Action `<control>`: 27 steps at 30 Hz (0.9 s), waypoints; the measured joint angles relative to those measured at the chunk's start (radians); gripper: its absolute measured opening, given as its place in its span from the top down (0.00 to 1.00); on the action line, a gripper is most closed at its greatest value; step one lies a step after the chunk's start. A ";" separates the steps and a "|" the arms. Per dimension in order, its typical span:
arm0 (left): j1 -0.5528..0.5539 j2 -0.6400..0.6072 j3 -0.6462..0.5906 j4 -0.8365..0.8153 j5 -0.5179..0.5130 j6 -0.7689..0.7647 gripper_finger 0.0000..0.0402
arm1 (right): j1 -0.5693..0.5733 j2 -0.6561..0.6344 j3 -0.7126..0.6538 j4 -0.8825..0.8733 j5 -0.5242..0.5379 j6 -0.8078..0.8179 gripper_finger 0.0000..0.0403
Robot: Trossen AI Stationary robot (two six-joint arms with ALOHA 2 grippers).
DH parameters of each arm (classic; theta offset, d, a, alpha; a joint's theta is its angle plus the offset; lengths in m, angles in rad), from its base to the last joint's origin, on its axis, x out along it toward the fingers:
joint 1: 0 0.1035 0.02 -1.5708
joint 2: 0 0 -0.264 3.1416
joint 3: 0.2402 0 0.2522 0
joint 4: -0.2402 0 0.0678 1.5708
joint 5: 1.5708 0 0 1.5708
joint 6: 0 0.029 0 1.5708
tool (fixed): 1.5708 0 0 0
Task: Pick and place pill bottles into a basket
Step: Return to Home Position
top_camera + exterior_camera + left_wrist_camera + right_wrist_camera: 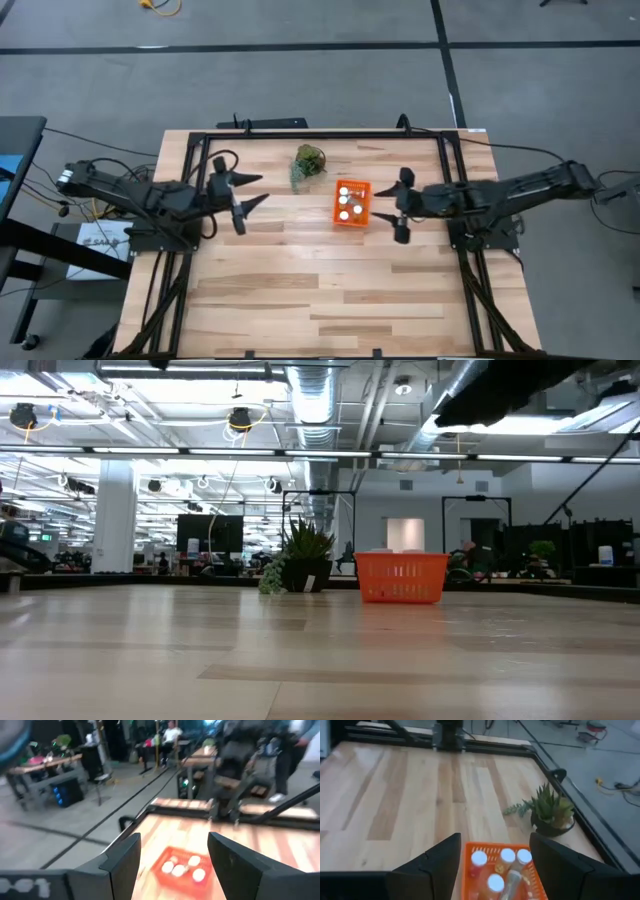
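The orange basket (351, 204) stands on the wooden table right of centre, also seen in the low view (402, 577). Several white-capped pill bottles (507, 856) sit inside it, upright or lying; the high view shows their caps (344, 201). My right gripper (378, 205) hovers open just right of the basket, above the table and tipped slightly down at it (495, 840). My left gripper (262, 190) hangs open at the table's left, pointing level toward the basket (182, 867), well short of it. Neither gripper has anything between its fingers.
A small green potted plant (310, 162) stands just behind and left of the basket (550, 812). Black frame rails (320, 133) run along the table's far and side edges. Bare wood (320, 290) fills the near half. People (172, 732) show in the room beyond.
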 joint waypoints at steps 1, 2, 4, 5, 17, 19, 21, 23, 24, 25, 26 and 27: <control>-0.002 -0.015 0.000 -0.037 -0.013 -0.010 0.45 | 0.010 -0.027 0.000 -0.026 0.000 -0.006 0.43; -0.002 -0.029 0.000 -0.071 -0.019 -0.025 0.45 | 0.017 -0.052 0.000 -0.052 0.001 0.002 0.43; -0.002 -0.047 -0.001 -0.124 -0.019 -0.056 0.45 | 0.021 -0.099 0.000 -0.111 0.011 0.050 0.43; -0.002 -0.055 -0.013 -0.122 -0.016 -0.063 0.45 | 0.021 -0.120 0.000 -0.148 0.026 0.070 0.43; -0.002 -0.214 -0.361 0.171 0.097 -0.094 0.45 | 0.022 -0.189 -0.004 -0.418 0.016 0.257 0.43; -0.002 -0.246 -0.422 0.206 0.108 -0.094 0.45 | 0.021 -0.191 -0.024 -0.327 -0.035 0.220 0.43; -0.002 -0.271 -0.473 0.250 0.108 -0.094 0.45 | 0.021 -0.208 -0.066 -0.220 -0.107 0.168 0.43; -0.002 -0.301 -0.522 0.279 0.108 -0.094 0.45 | 0.021 -0.238 -0.115 -0.111 -0.179 0.128 0.43; -0.002 -0.315 -0.542 0.295 0.108 -0.093 0.45 | 0.021 -0.256 -0.141 -0.065 -0.205 0.113 0.43; -0.002 -0.330 -0.560 0.306 0.108 -0.093 0.45 | 0.021 -0.275 -0.165 -0.038 -0.228 0.105 0.43; -0.002 -0.345 -0.575 0.313 0.108 -0.093 0.45 | 0.020 -0.292 -0.188 -0.018 -0.236 0.101 0.44; -0.002 -0.361 -0.590 0.313 0.108 -0.093 0.45 | 0.019 -0.310 -0.212 0.002 -0.237 0.098 0.44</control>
